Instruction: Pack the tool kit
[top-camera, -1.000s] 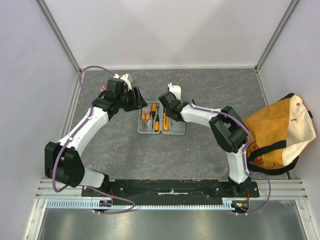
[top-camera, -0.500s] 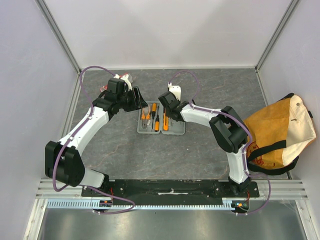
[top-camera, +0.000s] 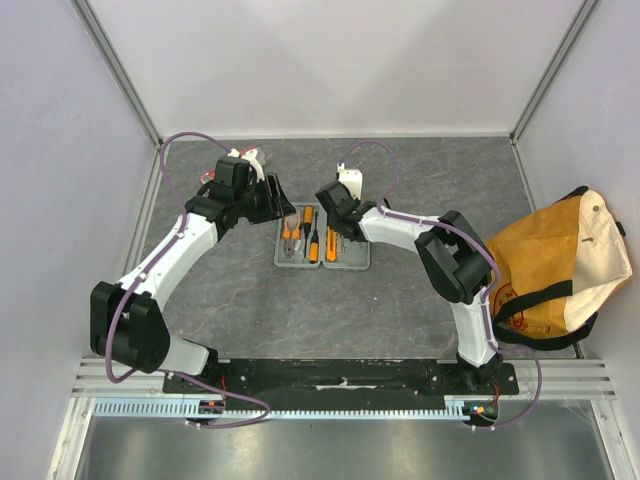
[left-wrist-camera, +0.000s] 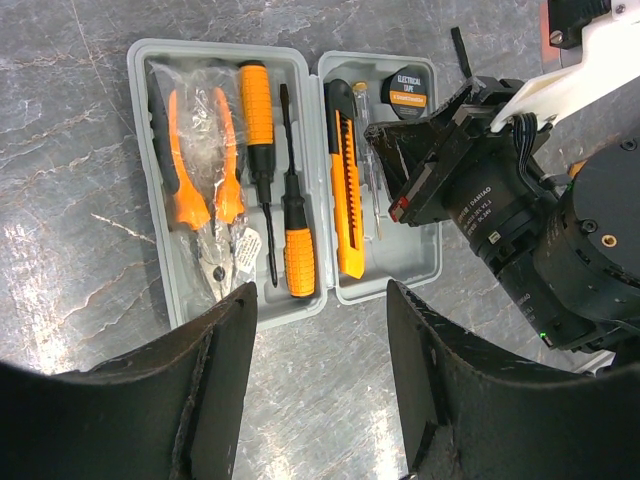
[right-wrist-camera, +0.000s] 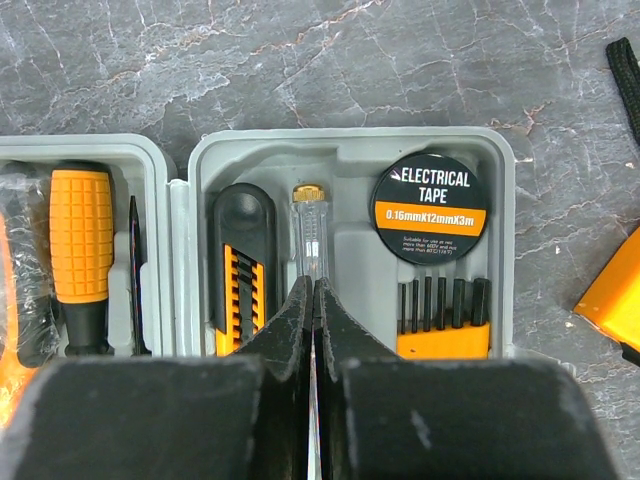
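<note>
Tool kit case (top-camera: 357, 258) lay open, centre of top frame; pliers (left-wrist-camera: 195, 200), screwdrivers (left-wrist-camera: 258, 100), knife (left-wrist-camera: 345, 190) and tape (right-wrist-camera: 430, 207) seated. Left gripper (left-wrist-camera: 320, 300) spread wide, empty. Right gripper (right-wrist-camera: 313, 290) pinched narrow, seemingly on the tester (right-wrist-camera: 308, 225). Lid unclosed.

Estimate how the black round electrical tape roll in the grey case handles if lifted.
The black round electrical tape roll lies flat in a moulded recess of the grey plastic case, so it probably won't roll unless tipped on edge. Small compact disc: likely light and stiff.
</note>
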